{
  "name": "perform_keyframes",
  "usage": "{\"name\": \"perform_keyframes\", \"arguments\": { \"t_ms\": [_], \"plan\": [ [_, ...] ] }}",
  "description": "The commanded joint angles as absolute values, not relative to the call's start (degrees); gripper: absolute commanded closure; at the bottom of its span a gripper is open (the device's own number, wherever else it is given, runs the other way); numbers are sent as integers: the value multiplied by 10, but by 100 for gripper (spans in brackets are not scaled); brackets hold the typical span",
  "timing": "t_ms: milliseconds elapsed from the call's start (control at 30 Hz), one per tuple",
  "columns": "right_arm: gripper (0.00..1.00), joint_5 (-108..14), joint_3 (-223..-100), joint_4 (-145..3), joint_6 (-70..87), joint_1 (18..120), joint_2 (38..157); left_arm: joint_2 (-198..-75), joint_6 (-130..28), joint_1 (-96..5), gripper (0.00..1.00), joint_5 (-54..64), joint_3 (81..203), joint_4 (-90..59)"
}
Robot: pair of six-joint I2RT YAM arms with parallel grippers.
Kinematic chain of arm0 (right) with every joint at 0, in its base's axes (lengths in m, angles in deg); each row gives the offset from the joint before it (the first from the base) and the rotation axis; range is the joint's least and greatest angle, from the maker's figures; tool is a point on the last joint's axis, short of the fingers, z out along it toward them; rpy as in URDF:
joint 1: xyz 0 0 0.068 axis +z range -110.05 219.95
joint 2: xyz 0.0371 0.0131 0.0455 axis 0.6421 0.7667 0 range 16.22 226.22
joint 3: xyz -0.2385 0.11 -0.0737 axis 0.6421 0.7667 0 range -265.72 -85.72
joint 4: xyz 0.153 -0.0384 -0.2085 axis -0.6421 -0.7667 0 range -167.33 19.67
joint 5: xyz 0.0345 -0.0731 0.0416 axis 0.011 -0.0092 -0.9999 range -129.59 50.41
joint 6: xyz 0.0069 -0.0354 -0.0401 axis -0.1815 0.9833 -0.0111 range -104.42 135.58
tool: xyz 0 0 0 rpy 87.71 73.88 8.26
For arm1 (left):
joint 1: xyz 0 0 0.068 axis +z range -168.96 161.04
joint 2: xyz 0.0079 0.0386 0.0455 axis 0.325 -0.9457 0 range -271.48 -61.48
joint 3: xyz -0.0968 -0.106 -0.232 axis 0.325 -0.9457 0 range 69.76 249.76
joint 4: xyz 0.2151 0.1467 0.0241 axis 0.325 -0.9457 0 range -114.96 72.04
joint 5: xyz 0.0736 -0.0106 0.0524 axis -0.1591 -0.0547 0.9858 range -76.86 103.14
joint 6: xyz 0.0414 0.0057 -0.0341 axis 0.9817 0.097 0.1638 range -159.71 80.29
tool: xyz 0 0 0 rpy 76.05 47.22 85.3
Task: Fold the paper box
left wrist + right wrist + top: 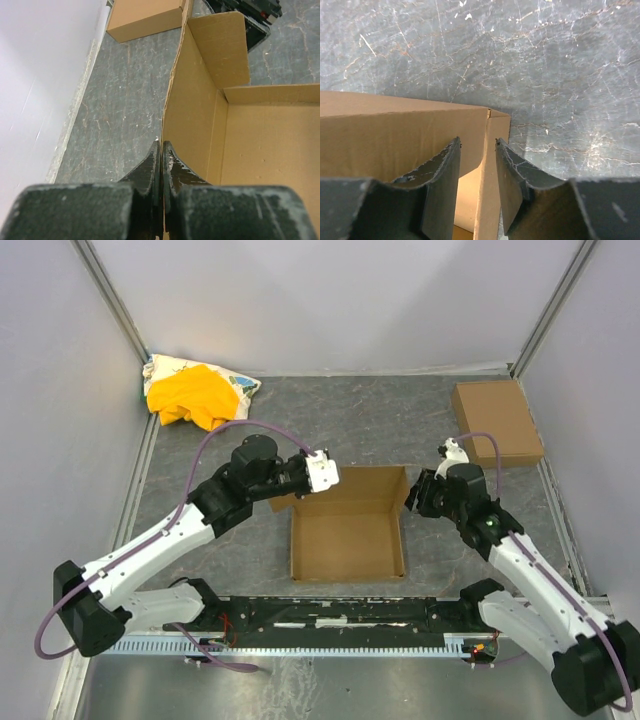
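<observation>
Top view: the paper box (pixel 348 540) sat mid-frame on a grey table (pixel 400 430), open upward as a shallow tray with raised walls. The left gripper (pixel 322 473) met its upper-left corner and the right gripper (pixel 418 495) met its upper-right wall. A smaller folded box (pixel 497 423) lay at upper right, well apart from the tray. A yellow cloth (pixel 192 395) lay in the upper-left corner. Grey table surface stretched between these two, above the tray. A white wall (pixel 60 390) closed in the left side.

Left wrist view: the dark fingers (pixel 150 167) at bottom centre were pressed together on the thin edge of the tray's wall, which ran up the middle of the frame. Table surface lay to its left, up to the white wall. The smaller folded box showed at the top edge.

Right wrist view: the fingers (pixel 442 175) stood apart, straddling the tray's corner wall without clamping it. Table surface filled the upper half.
</observation>
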State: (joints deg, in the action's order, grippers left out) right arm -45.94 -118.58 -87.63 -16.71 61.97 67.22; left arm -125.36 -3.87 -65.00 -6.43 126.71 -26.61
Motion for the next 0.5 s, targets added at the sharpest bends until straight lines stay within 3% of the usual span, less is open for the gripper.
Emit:
{"name": "perform_keyframes", "arguments": {
  "t_ms": [0,267,467],
  "plan": [
    [57,-439,-1192,-917,-141,621,614,-1237,-62,-665,97,-69,1257,-271],
    [52,-360,-1204,-1039,-152,621,512,-1234,-61,-689,97,-54,1249,-289],
    [53,-483,-1189,-996,-146,621,534,-1229,-63,-702,93,-31,1248,-289]
  ]
}}
